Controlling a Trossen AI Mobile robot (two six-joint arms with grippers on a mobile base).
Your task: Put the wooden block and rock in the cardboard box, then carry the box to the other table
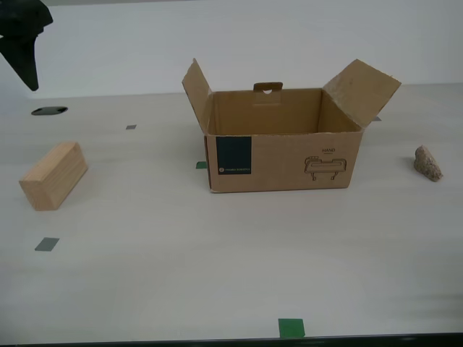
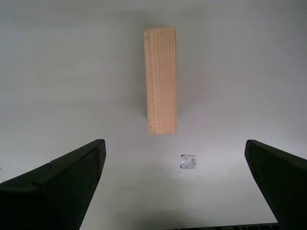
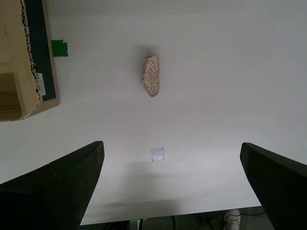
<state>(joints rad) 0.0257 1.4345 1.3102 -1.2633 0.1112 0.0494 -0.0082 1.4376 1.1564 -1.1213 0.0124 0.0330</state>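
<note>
The cardboard box [image 1: 283, 141] stands open in the middle of the table, flaps up, with its blue label and line drawing facing the camera. The wooden block [image 1: 54, 175] lies at the exterior view's left, and the rock [image 1: 427, 163] at its right. My second gripper [image 2: 173, 143] hangs open above the table, the wooden block [image 2: 161, 80] ahead of its fingers and apart from them; it shows as a black shape [image 1: 25, 43] at the exterior view's upper left. My first gripper [image 3: 171, 143] is open above the rock [image 3: 151, 74], not touching it, with a corner of the box [image 3: 21, 57] beside it.
Small green and grey tape marks [image 1: 291, 327] [image 1: 47, 244] dot the pale table. A dark oval hole [image 1: 49, 110] sits behind the block. The table's near edge [image 1: 231, 340] runs along the exterior view's bottom.
</note>
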